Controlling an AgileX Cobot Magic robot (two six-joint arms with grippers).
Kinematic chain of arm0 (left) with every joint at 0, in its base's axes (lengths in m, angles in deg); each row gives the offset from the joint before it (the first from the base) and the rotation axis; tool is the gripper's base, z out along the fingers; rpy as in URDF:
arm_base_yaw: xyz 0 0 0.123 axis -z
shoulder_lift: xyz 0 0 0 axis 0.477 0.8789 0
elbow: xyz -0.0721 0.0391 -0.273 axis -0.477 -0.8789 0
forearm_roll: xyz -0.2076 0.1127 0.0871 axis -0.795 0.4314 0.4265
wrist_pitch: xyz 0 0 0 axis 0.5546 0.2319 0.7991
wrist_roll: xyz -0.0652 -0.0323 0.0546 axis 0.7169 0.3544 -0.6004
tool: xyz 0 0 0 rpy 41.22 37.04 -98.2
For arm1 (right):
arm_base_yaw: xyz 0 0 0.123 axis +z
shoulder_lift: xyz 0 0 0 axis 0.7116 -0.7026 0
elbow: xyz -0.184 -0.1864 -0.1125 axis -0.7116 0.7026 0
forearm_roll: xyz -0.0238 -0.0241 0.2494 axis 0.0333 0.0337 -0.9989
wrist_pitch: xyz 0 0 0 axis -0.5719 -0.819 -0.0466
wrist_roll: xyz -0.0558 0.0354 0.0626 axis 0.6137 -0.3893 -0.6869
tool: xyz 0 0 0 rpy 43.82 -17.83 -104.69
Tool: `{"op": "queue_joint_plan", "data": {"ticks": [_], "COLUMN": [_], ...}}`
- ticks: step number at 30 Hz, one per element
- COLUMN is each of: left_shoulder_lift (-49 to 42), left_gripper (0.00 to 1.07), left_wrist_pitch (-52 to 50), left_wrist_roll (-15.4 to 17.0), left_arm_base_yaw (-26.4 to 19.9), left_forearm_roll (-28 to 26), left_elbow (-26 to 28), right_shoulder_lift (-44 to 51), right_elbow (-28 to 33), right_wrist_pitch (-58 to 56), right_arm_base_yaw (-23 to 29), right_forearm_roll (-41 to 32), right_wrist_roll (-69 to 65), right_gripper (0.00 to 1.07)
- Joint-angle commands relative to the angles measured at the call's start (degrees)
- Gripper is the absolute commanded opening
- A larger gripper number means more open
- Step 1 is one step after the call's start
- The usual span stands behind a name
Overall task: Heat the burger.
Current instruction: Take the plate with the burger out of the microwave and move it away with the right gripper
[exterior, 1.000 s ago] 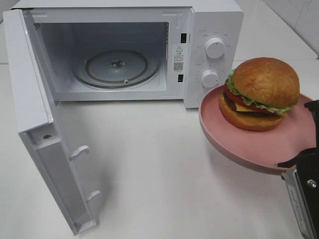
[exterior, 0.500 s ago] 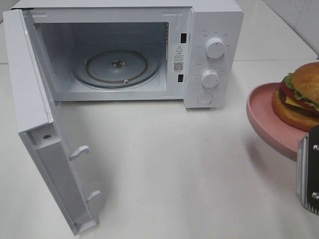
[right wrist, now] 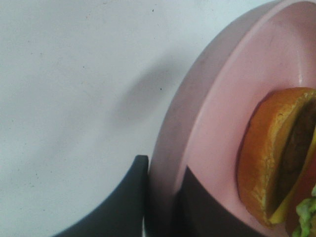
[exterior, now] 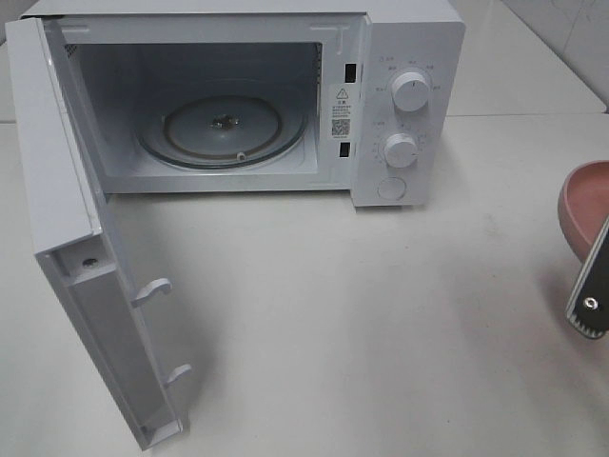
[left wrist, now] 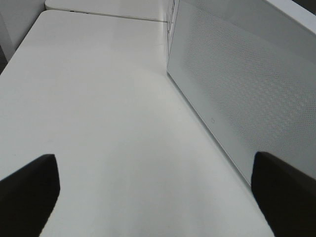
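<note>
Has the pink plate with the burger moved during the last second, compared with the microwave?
Yes. The pink plate has moved right, away from the microwave, and is now mostly beyond the exterior view's right edge.

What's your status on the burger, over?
Right pincer clamped on pink plate rim, burger aboard. Left pincer open, empty. Microwave door open.

Microwave (exterior: 257, 95) set at the counter's (exterior: 362, 324) twelve o'clock, door (exterior: 86, 257) swung toward eight, plate (exterior: 582, 205) at three o'clock, burger (right wrist: 279, 158) carried on it.
</note>
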Motion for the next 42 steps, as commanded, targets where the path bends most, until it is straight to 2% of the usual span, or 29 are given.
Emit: {"op": "queue_joint_plan", "data": {"ticks": [1, 7, 21, 38, 42], "left_shoulder_lift": [-1.0, -1.0, -1.0, -1.0, -1.0], "left_gripper": [0.98, 0.98, 0.98, 0.98, 0.98], "left_wrist_pitch": [-0.7, -0.7, -0.7, -0.7, -0.7], "left_wrist_roll": [0.2, 0.2, 0.2, 0.2, 0.2], "left_arm_base_yaw": [-0.1, -0.1, -0.1, -0.1, -0.1], "left_forearm_roll": [-0.2, -0.2, -0.2, -0.2, -0.2], "left_elbow": [-0.2, -0.2, -0.2, -0.2, -0.2], "right_shoulder_lift": [-4.4, -14.0, -32.8, -39.4, -41.4], "right_elbow": [-2.3, -7.1, -14.1, -14.2, -14.2], "right_wrist_pitch": [-2.9, -9.9, -15.6, -13.9, -13.0], "right_arm_base_yaw": [0.0, 0.0, -0.2, -0.3, -2.2], "right_forearm_roll": [5.7, 8.1, 7.9, 7.8, 7.5], "right_wrist_roll": [-7.6, -22.3, -33.2, -42.7, -42.7], "right_gripper": [0.0, 0.0, 0.0, 0.01, 0.01]}}
